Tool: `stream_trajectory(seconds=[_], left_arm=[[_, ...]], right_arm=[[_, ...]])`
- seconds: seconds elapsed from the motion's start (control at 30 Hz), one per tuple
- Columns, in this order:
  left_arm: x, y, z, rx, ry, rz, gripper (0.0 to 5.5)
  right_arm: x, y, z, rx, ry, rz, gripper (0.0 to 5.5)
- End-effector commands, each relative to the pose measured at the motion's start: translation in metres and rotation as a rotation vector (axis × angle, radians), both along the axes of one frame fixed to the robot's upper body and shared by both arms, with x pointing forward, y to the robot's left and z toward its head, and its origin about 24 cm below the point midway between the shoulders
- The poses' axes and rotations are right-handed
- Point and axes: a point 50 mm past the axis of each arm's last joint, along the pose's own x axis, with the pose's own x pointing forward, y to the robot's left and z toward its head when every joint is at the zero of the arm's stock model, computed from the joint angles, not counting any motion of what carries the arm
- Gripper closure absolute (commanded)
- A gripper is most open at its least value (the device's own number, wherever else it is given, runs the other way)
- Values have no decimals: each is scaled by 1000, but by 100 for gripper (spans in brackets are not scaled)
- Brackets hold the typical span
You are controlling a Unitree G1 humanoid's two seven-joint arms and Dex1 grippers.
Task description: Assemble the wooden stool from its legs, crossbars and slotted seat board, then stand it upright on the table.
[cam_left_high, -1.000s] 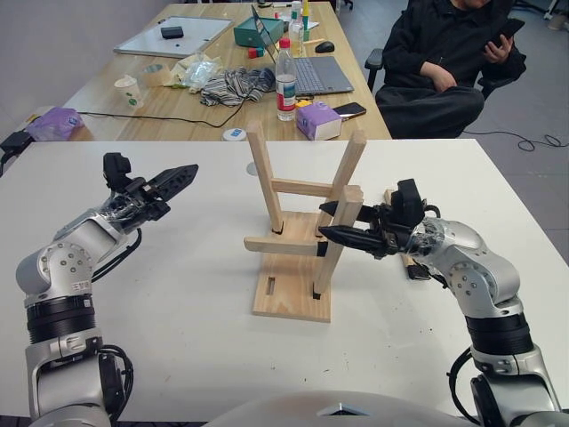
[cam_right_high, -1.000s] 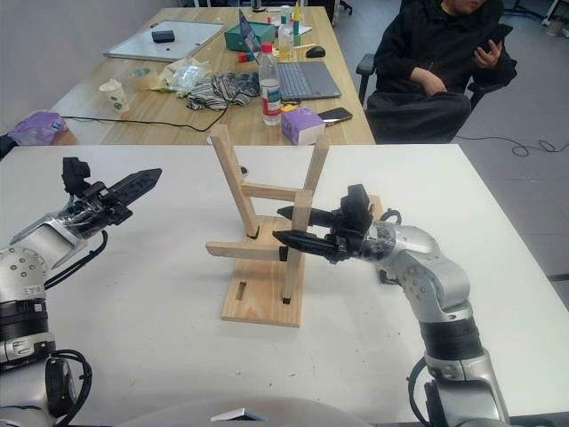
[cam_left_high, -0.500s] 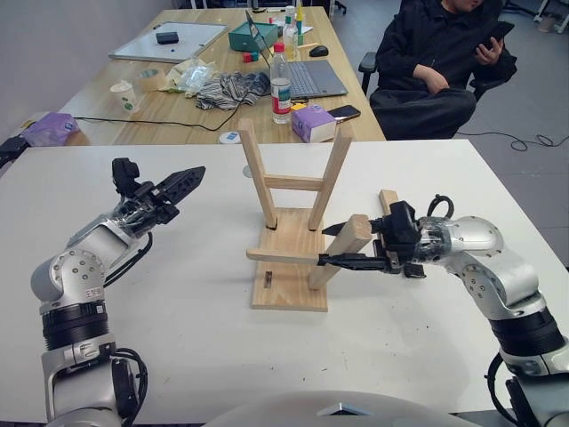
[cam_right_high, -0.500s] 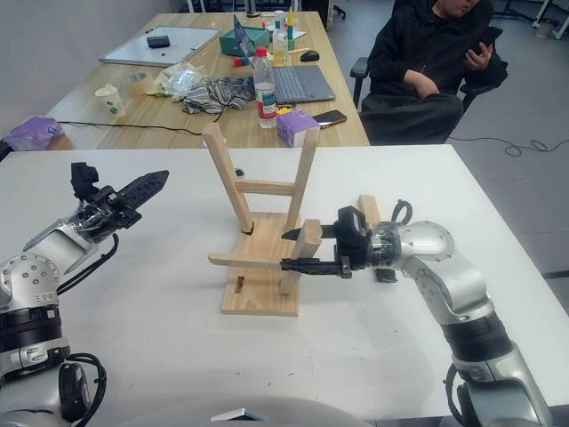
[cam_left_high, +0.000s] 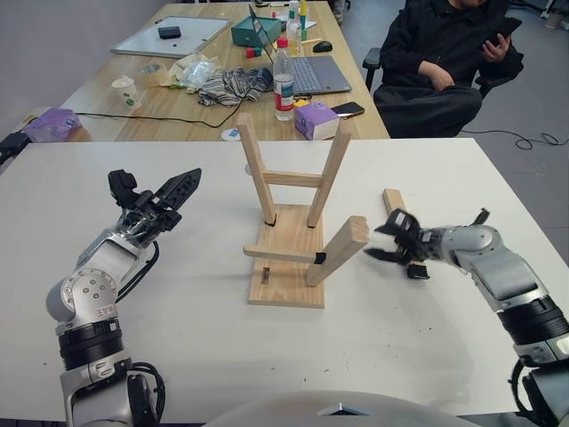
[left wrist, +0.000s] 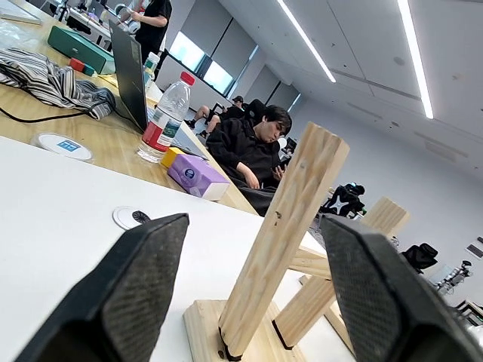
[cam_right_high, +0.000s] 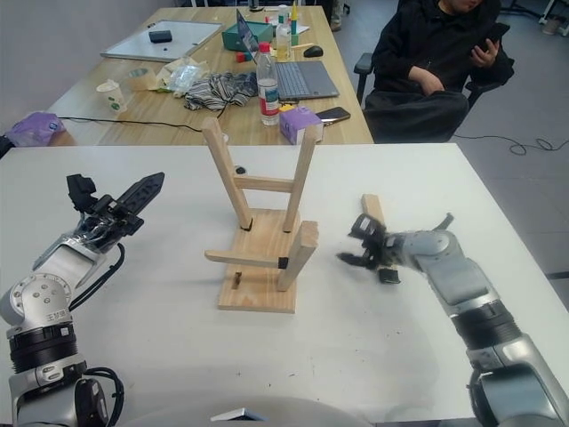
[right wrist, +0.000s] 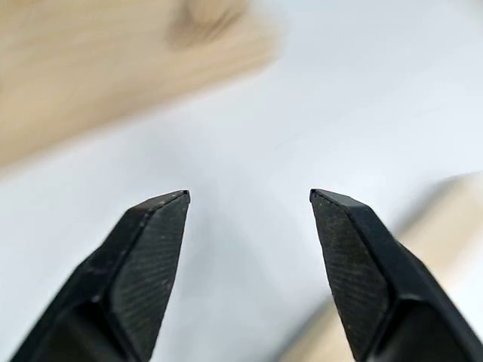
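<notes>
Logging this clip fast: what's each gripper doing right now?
Left gripper: open, holding nothing.
Right gripper: open, holding nothing.

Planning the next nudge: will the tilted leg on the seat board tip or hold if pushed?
Likely holds: the tilted leg is seated in the board's slot and the right claw stands clear of it. Probably stiff and light, being a plain wooden bar. Its crossbar ends free over the seat board.
</notes>
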Motion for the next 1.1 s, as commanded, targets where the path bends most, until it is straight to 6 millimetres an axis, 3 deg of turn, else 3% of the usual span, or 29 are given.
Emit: stream_trajectory(seconds=[0.03,0.13,0.2,0.37,0.47,0.57,0.63,0.7,0.77,0.83,0.9,0.93,1.0,1.03,1.1], left_arm=[[1,0,0,-1,0,18,232],[3,0,2,1,0,11,232],[4,1,3,2,-2,8,232],[4,-1,2,1,1,0,232],[5,-2,2,-2,2,-4,232],[4,-2,0,-5,7,-3,232],[4,-2,0,-8,9,0,232],[3,-1,-1,-8,10,1,232],[2,-1,-1,-10,12,0,232],[0,0,-2,-13,12,5,232],[-1,1,-2,-16,13,11,232],[-2,1,-2,-17,14,12,232],[-3,2,-2,-17,13,20,232],[-3,4,-1,-11,10,33,232],[-2,7,4,3,-3,66,232]], right_arm=[[-2,43,104,702,-273,157,336],[-38,66,154,1038,-261,479,397],[-55,72,164,1081,-209,620,426],[-84,85,150,1055,-19,782,511],[-97,102,114,833,120,790,548],[-90,100,66,509,245,637,548],[-88,96,64,497,251,627,548],[-83,91,85,632,207,651,548],[-68,76,120,874,139,617,548],[-40,45,156,1151,51,466,548],[-9,3,170,1352,-14,207,519],[4,-14,154,1282,-25,9,505],[12,-27,113,960,-16,-259,465],[8,-28,82,706,9,-363,448],[-8,-30,36,384,53,-479,415]])
